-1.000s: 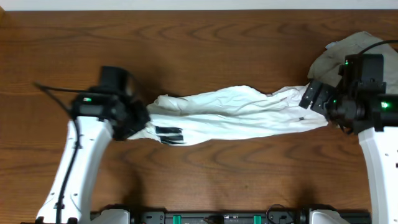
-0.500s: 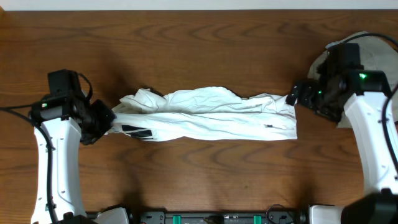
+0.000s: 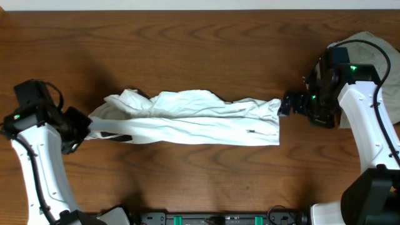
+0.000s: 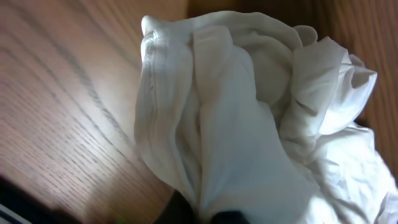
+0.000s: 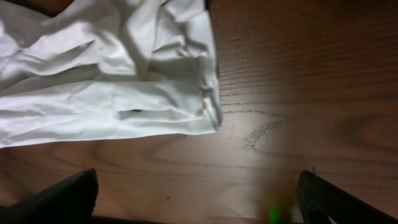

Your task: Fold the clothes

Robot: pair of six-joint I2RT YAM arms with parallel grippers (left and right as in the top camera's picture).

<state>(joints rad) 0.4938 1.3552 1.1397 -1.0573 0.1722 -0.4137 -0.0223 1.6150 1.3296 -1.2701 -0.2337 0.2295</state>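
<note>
White T-shirt lies bunched in a long band across the wooden bench. The left jaws clamp its left end; the right jaws gape wide, holding nothing, just off its right end, near a grey-beige shirt.

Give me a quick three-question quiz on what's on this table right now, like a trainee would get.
1. True or false: the right hand is gripping the white T-shirt.
2. Where does the grey-beige garment lie? A) under the T-shirt; B) at the far right, apart from the T-shirt; C) in the left hand.
3. Fill in: the left hand is shut on the T-shirt's ____ end.

Key
1. False: it stands open, just off the shirt's right edge.
2. B
3. left
</note>
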